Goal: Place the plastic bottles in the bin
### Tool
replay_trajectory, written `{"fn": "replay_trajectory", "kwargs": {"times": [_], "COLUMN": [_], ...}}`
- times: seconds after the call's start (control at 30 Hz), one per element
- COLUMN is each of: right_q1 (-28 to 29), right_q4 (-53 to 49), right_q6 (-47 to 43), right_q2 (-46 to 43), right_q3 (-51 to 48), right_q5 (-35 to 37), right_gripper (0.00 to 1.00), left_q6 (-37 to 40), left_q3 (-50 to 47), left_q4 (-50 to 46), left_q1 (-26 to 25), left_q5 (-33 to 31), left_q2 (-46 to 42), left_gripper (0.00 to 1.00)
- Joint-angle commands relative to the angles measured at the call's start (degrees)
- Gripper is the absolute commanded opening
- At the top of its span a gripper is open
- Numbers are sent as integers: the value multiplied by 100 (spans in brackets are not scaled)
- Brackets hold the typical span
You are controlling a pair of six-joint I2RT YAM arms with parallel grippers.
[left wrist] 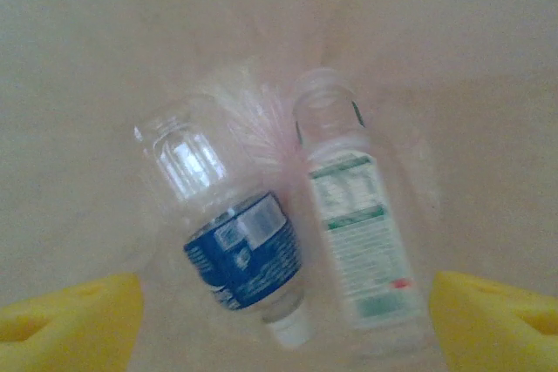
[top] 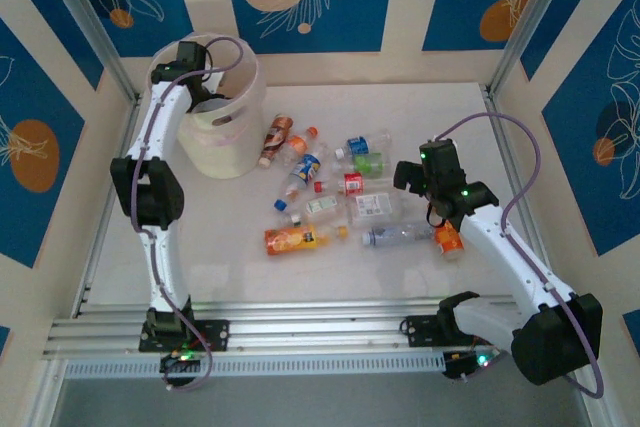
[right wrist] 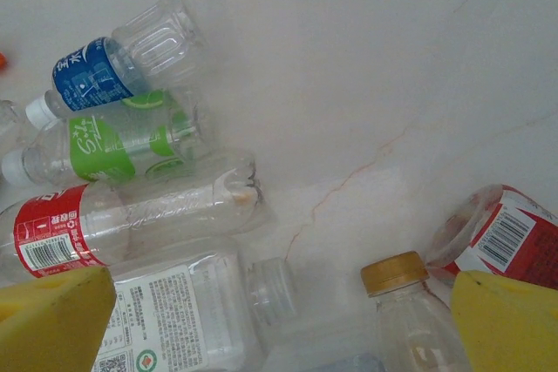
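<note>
Step in hand: drop-off. Left gripper (left wrist: 283,324) is hanging over the bin (top: 236,143), jaws spread wide, gripping nothing; blue-labelled bottle (left wrist: 242,252) and green-labelled bottle (left wrist: 356,237) are lying inside. Right gripper (right wrist: 281,320) is hovering, jaws wide and empty, above table bottles (top: 330,209); next, probably, closing on gold-capped bottle (right wrist: 410,315).

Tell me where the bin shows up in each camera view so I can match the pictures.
Top external: the bin stands upper left on the table, the left gripper in its mouth.
Left wrist: its pale inner wall backs two bottles lying inside.
Right wrist: aimed at loose bottles on the table.
Shared landmark: the left gripper, its yellow fingers at the left wrist view's bottom corners.
</note>
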Motion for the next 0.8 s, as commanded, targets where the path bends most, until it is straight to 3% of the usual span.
{"fn": "replay_trajectory", "kwargs": {"times": [0.0,0.27,0.4,0.6,0.77], "right_q1": [48,48,52,57,57], "right_q4": [9,15,17,24,42], "right_q6": [92,64,74,65,117], "right_q2": [19,9,-5,-23,-33], "right_q3": [162,189,171,180,153], "right_q5": [103,75,58,57,127], "right_gripper": [99,99,99,99,99], "left_q6": [-34,-300,-536,-855,-1023], "left_q3": [275,422,432,354,-386], "left_q4": [-194,-154,-38,61,448], "left_q1": [71,71,71,54,-46], "left_q5": [12,-136,-67,75,190], "left_q2": [-60,-623,-1107,-1864,-2794], "left_gripper": [86,90,99,100,99]}}
